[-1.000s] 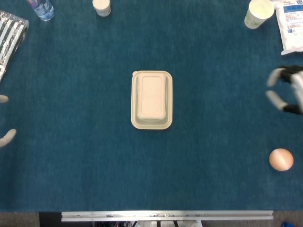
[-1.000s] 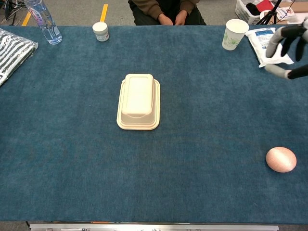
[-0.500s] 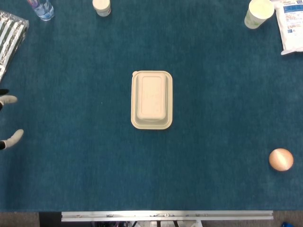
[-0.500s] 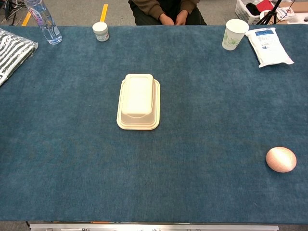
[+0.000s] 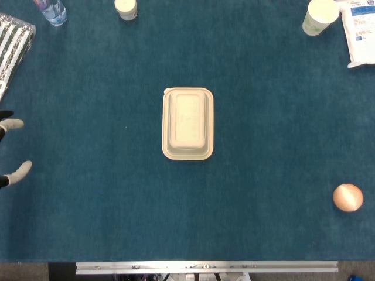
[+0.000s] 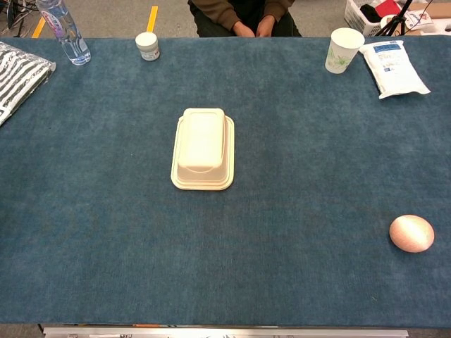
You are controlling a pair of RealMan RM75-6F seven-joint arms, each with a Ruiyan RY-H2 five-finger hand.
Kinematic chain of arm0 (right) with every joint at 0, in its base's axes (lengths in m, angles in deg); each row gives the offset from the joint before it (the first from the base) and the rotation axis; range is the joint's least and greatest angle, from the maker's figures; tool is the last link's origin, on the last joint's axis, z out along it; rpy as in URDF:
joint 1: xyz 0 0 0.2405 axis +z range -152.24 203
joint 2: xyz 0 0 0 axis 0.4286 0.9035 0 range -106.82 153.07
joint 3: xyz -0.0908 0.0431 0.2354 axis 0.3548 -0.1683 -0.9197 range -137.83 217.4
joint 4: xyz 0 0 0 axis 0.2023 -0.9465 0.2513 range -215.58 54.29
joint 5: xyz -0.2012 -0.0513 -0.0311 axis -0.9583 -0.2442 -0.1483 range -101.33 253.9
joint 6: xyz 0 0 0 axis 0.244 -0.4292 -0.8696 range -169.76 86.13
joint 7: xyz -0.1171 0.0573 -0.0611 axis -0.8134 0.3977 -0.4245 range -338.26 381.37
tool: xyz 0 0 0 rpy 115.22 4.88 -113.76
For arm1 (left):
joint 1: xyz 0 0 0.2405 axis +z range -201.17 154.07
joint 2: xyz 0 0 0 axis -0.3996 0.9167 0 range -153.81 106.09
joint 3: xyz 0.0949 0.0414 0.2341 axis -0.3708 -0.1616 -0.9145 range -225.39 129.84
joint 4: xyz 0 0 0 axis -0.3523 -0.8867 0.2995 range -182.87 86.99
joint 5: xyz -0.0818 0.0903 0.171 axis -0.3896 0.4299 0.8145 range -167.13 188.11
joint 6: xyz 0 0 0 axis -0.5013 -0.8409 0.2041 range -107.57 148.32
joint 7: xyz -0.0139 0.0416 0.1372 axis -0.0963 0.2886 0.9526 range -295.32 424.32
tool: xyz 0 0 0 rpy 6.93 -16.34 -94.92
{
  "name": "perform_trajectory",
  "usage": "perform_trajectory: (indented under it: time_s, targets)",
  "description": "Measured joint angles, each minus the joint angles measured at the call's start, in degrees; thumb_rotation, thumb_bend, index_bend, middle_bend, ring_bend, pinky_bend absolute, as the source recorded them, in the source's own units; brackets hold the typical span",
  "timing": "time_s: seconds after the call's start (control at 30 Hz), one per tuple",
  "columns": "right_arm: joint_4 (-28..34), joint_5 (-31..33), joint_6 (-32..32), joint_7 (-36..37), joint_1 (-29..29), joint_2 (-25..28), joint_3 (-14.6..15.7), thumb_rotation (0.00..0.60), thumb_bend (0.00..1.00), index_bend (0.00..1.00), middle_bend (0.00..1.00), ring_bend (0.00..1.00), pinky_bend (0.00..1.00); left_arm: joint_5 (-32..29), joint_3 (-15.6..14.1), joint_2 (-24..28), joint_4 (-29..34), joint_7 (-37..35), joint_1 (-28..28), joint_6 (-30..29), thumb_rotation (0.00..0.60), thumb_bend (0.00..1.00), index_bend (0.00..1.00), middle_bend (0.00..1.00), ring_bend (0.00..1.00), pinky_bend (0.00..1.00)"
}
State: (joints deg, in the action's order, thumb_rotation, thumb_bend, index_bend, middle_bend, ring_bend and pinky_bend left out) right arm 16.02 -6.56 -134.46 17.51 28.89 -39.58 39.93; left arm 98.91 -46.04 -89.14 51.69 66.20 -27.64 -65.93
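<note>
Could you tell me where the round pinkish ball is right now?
The ball lies on the blue table, near the right front corner, far from the box.

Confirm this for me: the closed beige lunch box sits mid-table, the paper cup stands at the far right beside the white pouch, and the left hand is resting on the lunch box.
Not quite. The left hand is not on the lunch box: in the head view only its fingertips show at the table's left edge, well apart from the box. The rest holds: the closed box sits mid-table, and the paper cup stands far right beside the white pouch.
</note>
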Motion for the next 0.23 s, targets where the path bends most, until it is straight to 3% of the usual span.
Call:
perform_trajectory:
  time_s: [0.23]
  targets:
    - [-0.34,-0.46,1.19,-0.11,-0.35,-0.51,-0.60,0.600,0.26,0.51,0.51,0.47,0.56,-0.37,-0.09,0.02,0.03,0.41,-0.10,0.33,0.600,0.15,0.31,0.23,0.15,0.12]
